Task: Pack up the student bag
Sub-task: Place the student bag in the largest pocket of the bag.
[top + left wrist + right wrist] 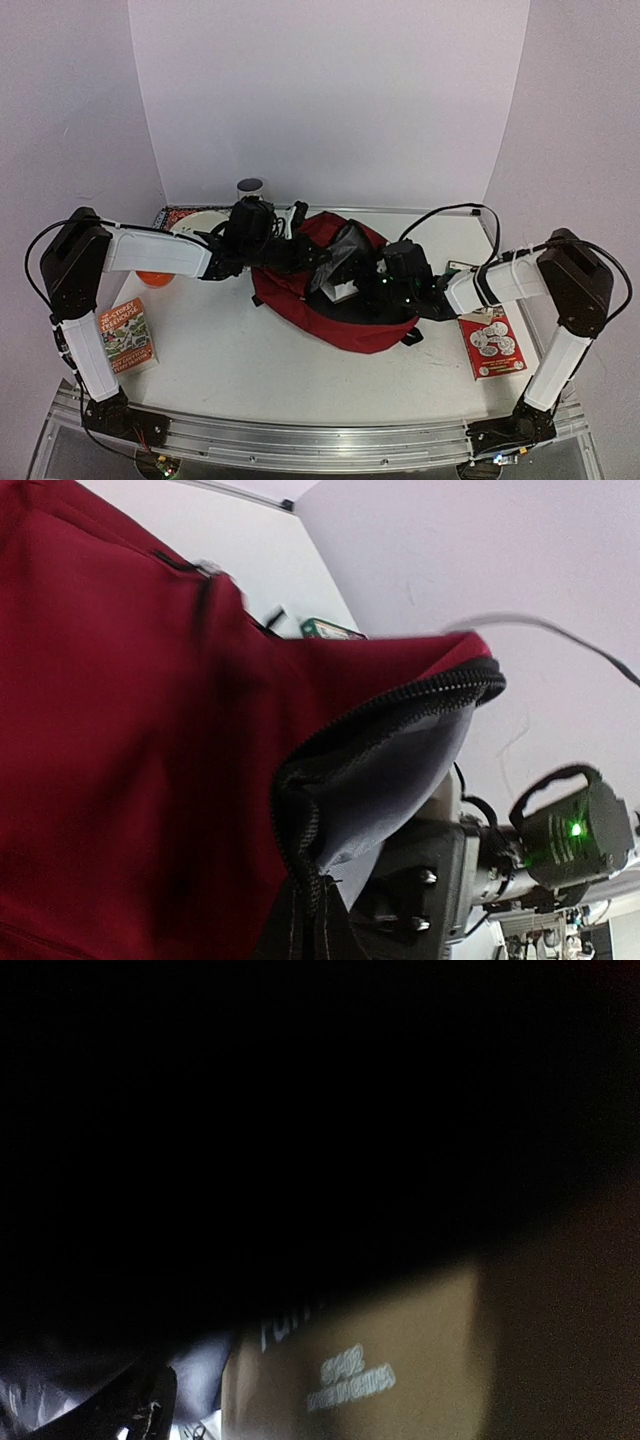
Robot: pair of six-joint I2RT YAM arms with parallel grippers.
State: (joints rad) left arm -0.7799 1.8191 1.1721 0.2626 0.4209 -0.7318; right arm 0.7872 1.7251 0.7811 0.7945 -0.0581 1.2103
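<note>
The student bag (345, 330), a dark red backpack of soft fabric with black zips, is laid at the middle of the white table (250, 360). At the far-left rim of the bag the mouth is held raised by the left gripper (292, 247). Its fingertips are shown closed on that rim, and the black zip edge (400, 705) and the grey lining (390, 780) stand lifted.

From the right side of the bag the right gripper (365, 272) is put into the mouth. Whether its fingers are wide or narrow cannot be told, because they are hidden. Inside the bag a flat tan item with white print (400, 1360) is seen in the dark.

The step is judged to be the placing of this item. The rim should be kept high, the item let go only when it lies deep, and the right gripper drawn out along its line of entry, so that zip and lining are not caught. A red-covered book (492, 342) to the right of the bag is judged to be waiting.
</note>
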